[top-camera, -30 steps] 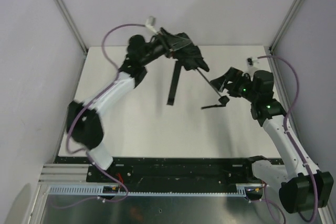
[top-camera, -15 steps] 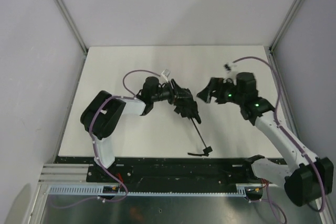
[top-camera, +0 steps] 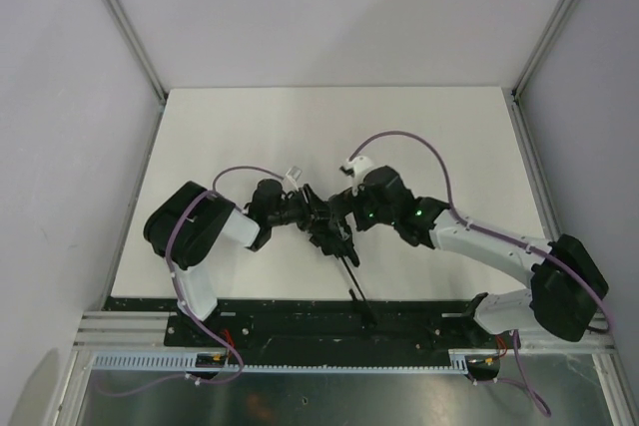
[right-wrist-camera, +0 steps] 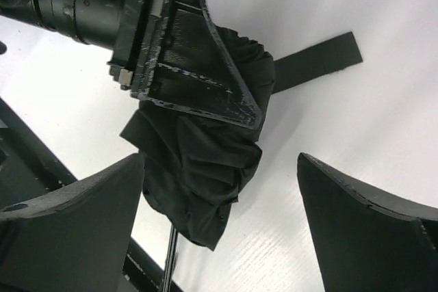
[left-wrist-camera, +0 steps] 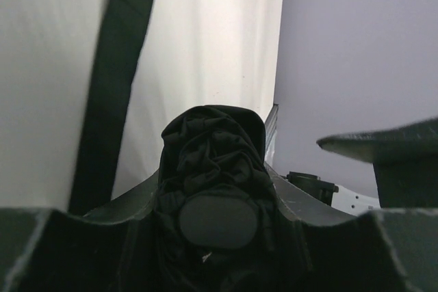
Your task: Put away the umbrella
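Note:
The umbrella (top-camera: 334, 238) is folded into a bunched black fabric bundle near the table's front middle. Its thin shaft (top-camera: 351, 284) runs toward the near edge, and the small handle (top-camera: 367, 322) lies over the black rail. My left gripper (top-camera: 318, 218) is shut on the fabric bundle. In the left wrist view the bundle (left-wrist-camera: 212, 162) fills the gap between the jaws of my left gripper (left-wrist-camera: 217, 193). My right gripper (top-camera: 342, 209) is open, right beside the bundle. In the right wrist view my right gripper (right-wrist-camera: 219, 217) stands wide around the fabric (right-wrist-camera: 202, 169), not touching it. The closing strap (right-wrist-camera: 316, 63) sticks out from the bundle.
A black rail (top-camera: 260, 314) with the arm bases runs along the near table edge. Grey walls and metal frame posts (top-camera: 120, 22) enclose the white table (top-camera: 329, 127) on three sides.
My left gripper has carried the umbrella from the far side toward the near edge, so the handle now reaches the rail. My right arm has swung left to the bundle.

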Robot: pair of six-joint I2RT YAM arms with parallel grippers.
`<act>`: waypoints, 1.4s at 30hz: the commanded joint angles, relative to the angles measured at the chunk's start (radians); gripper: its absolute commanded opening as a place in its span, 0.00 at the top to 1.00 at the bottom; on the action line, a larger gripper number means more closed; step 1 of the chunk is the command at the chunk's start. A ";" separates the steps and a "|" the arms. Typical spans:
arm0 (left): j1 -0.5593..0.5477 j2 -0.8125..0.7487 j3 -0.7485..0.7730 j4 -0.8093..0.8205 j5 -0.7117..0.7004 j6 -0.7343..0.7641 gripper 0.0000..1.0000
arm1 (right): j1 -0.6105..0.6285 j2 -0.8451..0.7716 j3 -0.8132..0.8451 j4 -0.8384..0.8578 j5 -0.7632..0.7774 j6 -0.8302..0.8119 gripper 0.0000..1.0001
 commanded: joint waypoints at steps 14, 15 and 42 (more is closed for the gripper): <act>0.013 -0.075 -0.231 0.169 -0.190 -0.008 1.00 | 0.320 0.240 0.069 0.146 0.301 -0.158 0.21; 0.013 -0.074 -0.235 0.172 -0.192 -0.013 1.00 | 0.331 0.254 0.078 0.145 0.302 -0.165 0.22; 0.014 -0.038 -0.285 0.157 -0.233 -0.227 1.00 | 0.406 0.505 0.139 0.123 0.615 -0.213 0.61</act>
